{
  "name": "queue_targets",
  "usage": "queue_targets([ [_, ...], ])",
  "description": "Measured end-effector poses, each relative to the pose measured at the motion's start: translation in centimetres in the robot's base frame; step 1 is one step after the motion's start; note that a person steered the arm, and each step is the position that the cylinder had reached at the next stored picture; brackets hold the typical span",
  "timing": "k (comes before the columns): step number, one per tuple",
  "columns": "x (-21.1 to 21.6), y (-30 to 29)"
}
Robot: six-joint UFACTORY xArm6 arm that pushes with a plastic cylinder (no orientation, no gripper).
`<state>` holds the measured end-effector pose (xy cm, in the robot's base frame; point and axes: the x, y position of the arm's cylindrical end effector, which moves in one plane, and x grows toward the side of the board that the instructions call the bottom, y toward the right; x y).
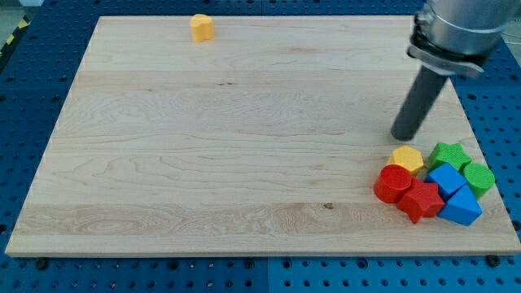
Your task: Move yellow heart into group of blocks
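The yellow heart point(201, 27) lies alone near the board's top edge, toward the top-left corner.

The group of blocks point(434, 181) sits clustered at the bottom-right corner.

Board point(244, 130): we note pale wood, visible grain, smooth matt | Blocks, e.g. yellow heart point(201, 28), red cylinder point(392, 183): painted, satin sheen | Rod point(417, 102): dark, matt | Collar point(456, 37), upper right of frame: grey metal, dull gloss | Surround point(32, 98): blue, perforated, matt
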<state>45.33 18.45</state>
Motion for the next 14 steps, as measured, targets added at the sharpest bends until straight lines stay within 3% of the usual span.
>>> queue_targets([
  [4,-10.1,-22.0],
  [6,-20.4,-35.5],
  [7,-24.5,-37.8],
  [8,-26.1,-33.3],
  [9,-24.5,-28.6],
  [14,-18.8,-28.9],
])
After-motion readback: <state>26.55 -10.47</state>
